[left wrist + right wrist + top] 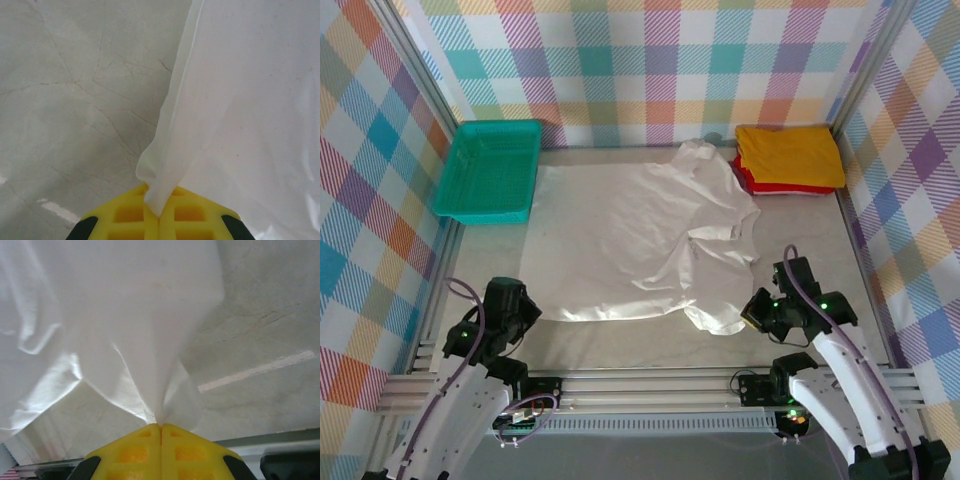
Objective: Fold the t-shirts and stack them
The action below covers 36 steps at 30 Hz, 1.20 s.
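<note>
Closest in, the left gripper (159, 212) has its yellow fingers pressed fully together, with a thin fold of the white t-shirt (240, 100) pinched between their tips. The cloth rises out of the jaws as a narrow ridge and spreads ahead and to the right of the fingers, while the bare table (75, 100) lies ahead and to their left. The right gripper (161, 427) is likewise clamped tight on a gathered point of the same shirt. From there the cloth fans out ahead and to its left, in loose folds, with bare tabletop ahead and to its right and a metal rail close beside the fingers. In the overhead view the left gripper holds the shirt's near left corner and the right gripper holds its bunched near right edge. The shirt lies on the table between the two grippers and stretches away from them, smooth on the left gripper's side and rumpled on the right gripper's side. Farther off, well ahead of the right gripper, a folded yellow t-shirt (790, 155) sits on top of a red t-shirt (745, 180), near the white shirt's far end. Well ahead of the left gripper, a teal basket (487, 168) stands just beside the white shirt's far left corner.
</note>
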Available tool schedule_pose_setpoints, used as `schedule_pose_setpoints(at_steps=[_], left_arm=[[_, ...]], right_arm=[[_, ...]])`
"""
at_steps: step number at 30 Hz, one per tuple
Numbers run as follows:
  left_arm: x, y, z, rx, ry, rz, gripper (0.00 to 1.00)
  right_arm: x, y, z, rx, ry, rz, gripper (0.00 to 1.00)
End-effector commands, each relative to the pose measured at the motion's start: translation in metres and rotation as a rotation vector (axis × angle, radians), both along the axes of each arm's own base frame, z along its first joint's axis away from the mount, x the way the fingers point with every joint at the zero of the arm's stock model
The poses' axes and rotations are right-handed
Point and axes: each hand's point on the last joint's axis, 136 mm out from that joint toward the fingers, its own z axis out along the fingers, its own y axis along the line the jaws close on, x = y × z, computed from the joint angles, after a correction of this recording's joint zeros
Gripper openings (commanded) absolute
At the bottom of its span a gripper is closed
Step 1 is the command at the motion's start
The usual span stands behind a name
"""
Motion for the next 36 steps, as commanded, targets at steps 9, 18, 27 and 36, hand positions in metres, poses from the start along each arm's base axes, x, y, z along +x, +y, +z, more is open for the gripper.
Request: schedule_pose_setpoints(at_steps=[9, 18, 27, 36], left_arm=[[0.000, 0.011, 0.066, 0.036, -0.139, 0.016, 0.00], [0.025, 0.011, 0.071, 0.116, -0.060, -0.018, 0.00], [0.043, 0.019, 0.034, 0.107, 0.064, 0.024, 0.00], [0.067, 0.026, 0.004, 0.156, 0.222, -0.033, 0.00]], right_arm=[[0.004, -0.005, 0.060, -0.013, -0.101, 0.001, 0.00], [0.042, -0.006, 0.098, -0.086, -0.182, 0.047, 0.00], [0.104, 0.005, 0.079, -0.089, -0.185, 0.054, 0.00], [0.162, 0.014, 0.061, -0.123, -0.179, 0.085, 0.00]])
